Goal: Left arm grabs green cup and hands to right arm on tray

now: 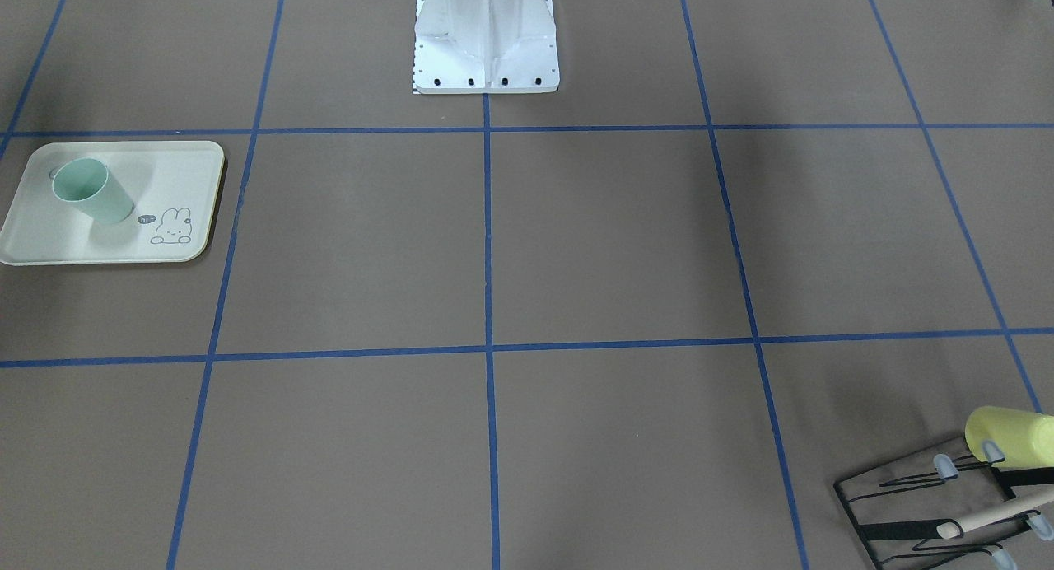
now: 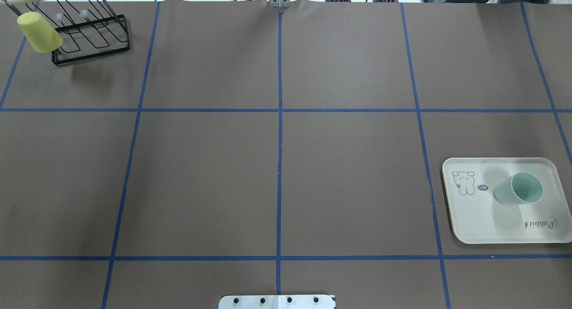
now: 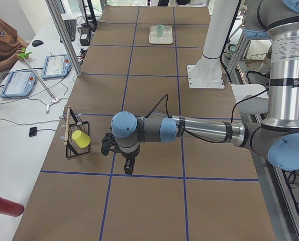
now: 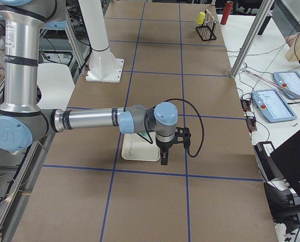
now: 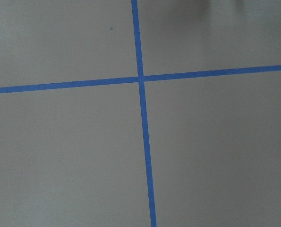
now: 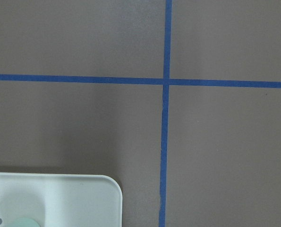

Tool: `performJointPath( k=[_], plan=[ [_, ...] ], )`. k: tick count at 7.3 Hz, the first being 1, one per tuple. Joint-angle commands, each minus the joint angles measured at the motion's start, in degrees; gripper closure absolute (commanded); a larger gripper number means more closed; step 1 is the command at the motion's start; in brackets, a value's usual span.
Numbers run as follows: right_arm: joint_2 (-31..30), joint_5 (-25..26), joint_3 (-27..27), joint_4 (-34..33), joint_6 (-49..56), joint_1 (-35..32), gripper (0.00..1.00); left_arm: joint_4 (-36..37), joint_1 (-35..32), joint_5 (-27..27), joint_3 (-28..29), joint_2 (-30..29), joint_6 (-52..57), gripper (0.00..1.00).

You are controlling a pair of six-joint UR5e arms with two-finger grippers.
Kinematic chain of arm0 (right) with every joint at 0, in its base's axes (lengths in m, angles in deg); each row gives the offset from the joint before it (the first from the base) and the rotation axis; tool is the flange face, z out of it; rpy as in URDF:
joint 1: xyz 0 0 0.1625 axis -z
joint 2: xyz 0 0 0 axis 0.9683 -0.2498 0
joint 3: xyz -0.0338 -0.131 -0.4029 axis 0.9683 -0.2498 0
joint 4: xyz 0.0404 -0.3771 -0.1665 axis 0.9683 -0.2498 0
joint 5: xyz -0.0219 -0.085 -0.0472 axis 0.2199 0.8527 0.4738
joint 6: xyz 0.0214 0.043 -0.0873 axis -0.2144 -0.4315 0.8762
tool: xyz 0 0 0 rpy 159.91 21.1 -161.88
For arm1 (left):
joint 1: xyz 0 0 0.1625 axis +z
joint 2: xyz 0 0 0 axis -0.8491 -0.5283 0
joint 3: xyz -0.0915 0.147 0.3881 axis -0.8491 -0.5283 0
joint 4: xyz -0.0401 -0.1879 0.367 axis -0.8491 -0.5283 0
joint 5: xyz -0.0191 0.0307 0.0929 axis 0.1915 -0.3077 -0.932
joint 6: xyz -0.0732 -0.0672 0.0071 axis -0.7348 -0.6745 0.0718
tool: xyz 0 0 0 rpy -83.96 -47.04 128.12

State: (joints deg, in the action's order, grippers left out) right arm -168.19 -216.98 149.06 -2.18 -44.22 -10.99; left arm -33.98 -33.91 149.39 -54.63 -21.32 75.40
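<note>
- The green cup [image 2: 520, 189] stands mouth up on the tray [image 2: 491, 224], near the printed rabbit, with nothing gripping it.
- The tray lies flat on the table [image 2: 277, 175] on the robot's right side, well apart from the wire rack [image 2: 91, 30] at the far left corner.
- A yellow cup [image 2: 39, 32] hangs on the end of that rack.
- The left arm [image 3: 204, 131] reaches out high over the table. The left gripper [image 3: 127, 165] points down close to the rack, touching nothing. It shows only from the side, so I cannot tell how its jaws stand.
- The right arm [image 4: 89, 121] stretches out the same way. The right gripper [image 4: 164, 159] hangs by a corner of the tray, clear of the cup, and its jaws cannot be judged either.
- The left wrist camera sees only the blue tape lines [image 5: 141, 79] crossing on the brown table. The right wrist camera sees a crossing too, plus a tray corner.
</note>
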Motion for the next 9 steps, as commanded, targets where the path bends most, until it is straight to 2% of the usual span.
performJointPath(
  k=[1,4,9],
  plan=[
    [0.42,-0.26,0.0,-0.09,-0.35,-0.04,0.0,0.24,-0.09,0.1,-1.55,0.09,-0.04,0.0],
    [1.65,-0.09,0.52,-0.18,-0.71,-0.04,0.0,0.16,-0.26,0.1,-2.52,0.09,-1.27,0.0],
    [0.16,0.52,1.05,0.08,-0.54,-0.04,0.0,0.16,-0.26,-0.16,-2.53,0.09,-2.06,0.0]
  ],
)
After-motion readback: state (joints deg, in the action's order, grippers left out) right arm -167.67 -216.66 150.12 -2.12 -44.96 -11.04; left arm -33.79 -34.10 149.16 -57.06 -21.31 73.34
